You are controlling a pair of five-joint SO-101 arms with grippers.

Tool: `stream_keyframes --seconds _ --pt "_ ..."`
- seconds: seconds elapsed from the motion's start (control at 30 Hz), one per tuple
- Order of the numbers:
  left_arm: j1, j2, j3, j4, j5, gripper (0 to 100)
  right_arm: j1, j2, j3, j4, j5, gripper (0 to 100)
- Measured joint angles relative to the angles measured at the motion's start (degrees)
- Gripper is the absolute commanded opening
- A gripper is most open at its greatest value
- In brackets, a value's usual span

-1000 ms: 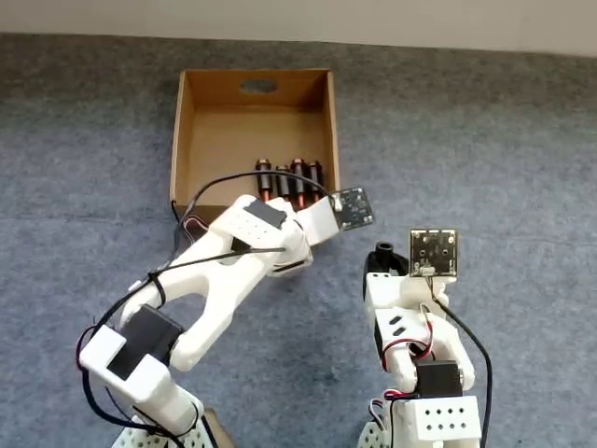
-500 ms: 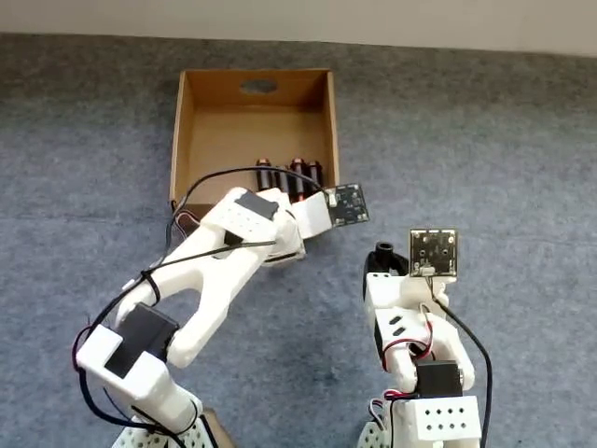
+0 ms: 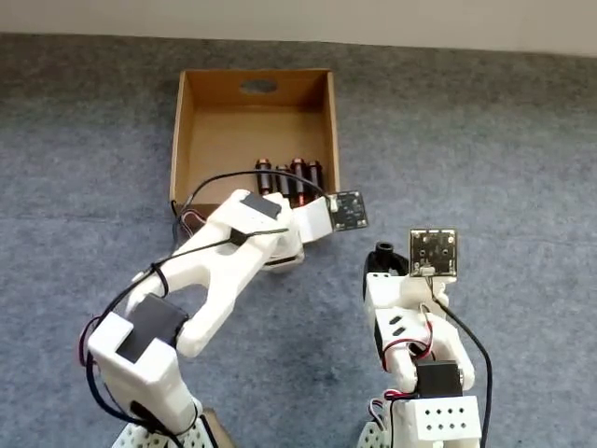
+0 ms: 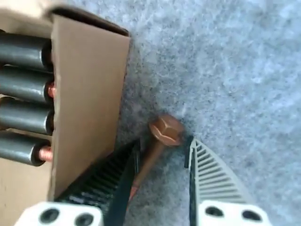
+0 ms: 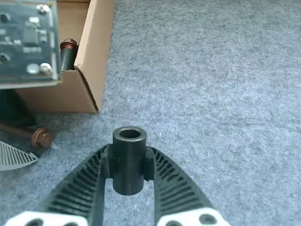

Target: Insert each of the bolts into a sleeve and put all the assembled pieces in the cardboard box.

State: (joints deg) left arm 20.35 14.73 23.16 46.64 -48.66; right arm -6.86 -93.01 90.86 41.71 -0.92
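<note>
Nearest, on the right, the right gripper [image 5: 128, 154] is closed around a black sleeve [image 5: 128, 165]. The sleeve is gripped at its middle, with its open end pointing up. In the high view the sleeve [image 3: 384, 254] sticks out just past the arm's white wrist, above the grey carpet [image 3: 485, 140].

A little farther and to the left, the left gripper [image 4: 164, 143] hangs low over the carpet just outside the near right corner of the cardboard box [image 3: 175, 140]. Its jaws are apart, one on each side of a copper bolt [image 4: 165, 130]. The bolt lies flat on the carpet, and its hex head sits just past the fingertips [image 4: 193, 146]. Whether the dark finger touches the shaft cannot be told. From the right wrist view, the bolt's head [image 5: 41, 137] shows on the carpet close to the box's corner, well left of the held sleeve.

Farther still, the box stands open on the carpet. Four assembled pieces [image 3: 289, 179] lie side by side inside it, against its near wall and toward its right side. They are black sleeves with copper bolt ends showing.
</note>
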Motion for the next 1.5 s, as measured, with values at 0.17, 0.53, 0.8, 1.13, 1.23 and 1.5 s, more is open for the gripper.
stream_keyframes --seconds 0.17,0.53,0.8,1.13,1.23,1.5 --pt "0.5 1.1 -1.0 0.3 0.0 11 0.0 0.0 0.0 0.0 0.0 0.5" --pt "5.8 -2.5 -1.1 5.2 -0.1 1 0.0 0.0 0.0 0.0 0.0 0.5" --pt "7.3 -9.6 -1.0 13.2 5.0 1 0.0 0.0 0.0 0.0 0.0 0.5" --pt "7.3 -12.8 4.5 13.6 20.7 7 0.0 0.0 0.0 0.0 0.0 0.5" --pt "5.1 -12.8 5.9 13.6 23.8 12 0.0 0.0 0.0 0.0 0.0 0.5" --pt "-0.4 -12.9 8.5 13.6 27.8 10 0.0 0.0 0.0 0.0 0.0 0.5"
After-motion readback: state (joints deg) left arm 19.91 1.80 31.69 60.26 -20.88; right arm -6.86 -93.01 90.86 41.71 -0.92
